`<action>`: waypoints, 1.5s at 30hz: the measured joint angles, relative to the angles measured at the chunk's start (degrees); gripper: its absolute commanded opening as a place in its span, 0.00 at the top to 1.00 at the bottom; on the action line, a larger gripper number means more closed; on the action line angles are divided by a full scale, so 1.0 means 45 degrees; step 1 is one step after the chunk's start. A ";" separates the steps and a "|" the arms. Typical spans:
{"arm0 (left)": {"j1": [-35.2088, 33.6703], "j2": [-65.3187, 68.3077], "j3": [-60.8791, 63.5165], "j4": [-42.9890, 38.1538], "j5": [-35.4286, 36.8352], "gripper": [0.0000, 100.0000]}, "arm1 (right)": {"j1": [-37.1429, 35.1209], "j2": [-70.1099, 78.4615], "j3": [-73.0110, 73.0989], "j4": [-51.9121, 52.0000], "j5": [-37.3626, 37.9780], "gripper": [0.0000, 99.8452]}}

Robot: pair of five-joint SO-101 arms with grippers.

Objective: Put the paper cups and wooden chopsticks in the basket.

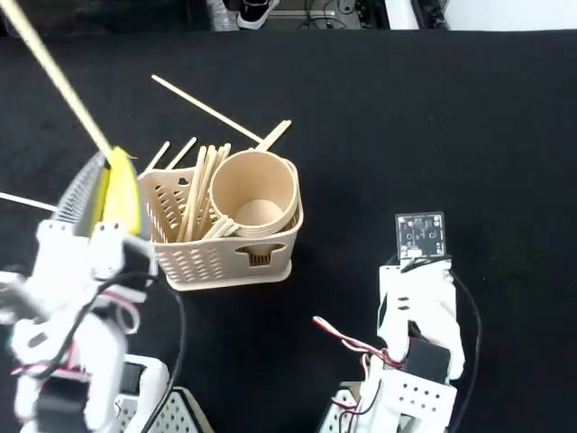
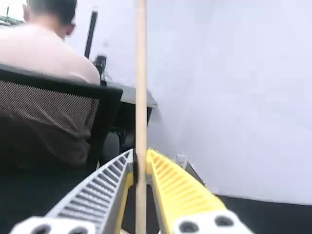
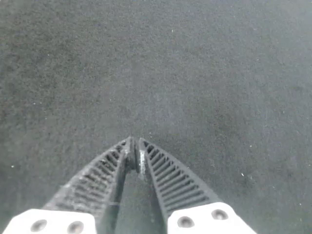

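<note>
Left wrist view gives me the clearest read: my left gripper [image 2: 140, 157] is clamped on a single wooden chopstick [image 2: 141, 73]. Its grey and yellow fingers press the stick from either side, and the stick runs straight up between them. From the high view, that arm is raised at the left side of the black table [image 1: 433, 117], just beside the basket [image 1: 225, 263], with the held stick slanting toward the far left corner. The basket holds a paper cup [image 1: 259, 191] upright in its right half and a bundle of chopsticks [image 1: 200, 198] leaning in its left half. One loose chopstick [image 1: 203, 106] lies on the table just behind the basket. My right gripper [image 3: 135, 148] faces the tabletop with its fingertips together, holding nothing.
</note>
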 measured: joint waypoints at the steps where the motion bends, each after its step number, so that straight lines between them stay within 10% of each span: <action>1: 0.0000 -0.0625 0.0977 -0.0371 0.0000 0.97 | 0.0000 0.0000 0.0000 0.0000 0.0000 0.99; 8: 0.1114 -0.1485 0.4630 -0.1387 -0.1387 0.92 | 0.0000 0.0000 0.0000 0.0000 0.0000 0.99; 28: -0.0039 -0.1504 0.2325 0.2129 -0.0840 0.80 | 0.0000 0.0000 0.0000 0.0000 0.0000 0.99; 45: -0.9084 0.4845 -0.0078 0.1661 0.0801 0.79 | 0.0000 0.0000 0.0000 0.0000 0.0000 0.99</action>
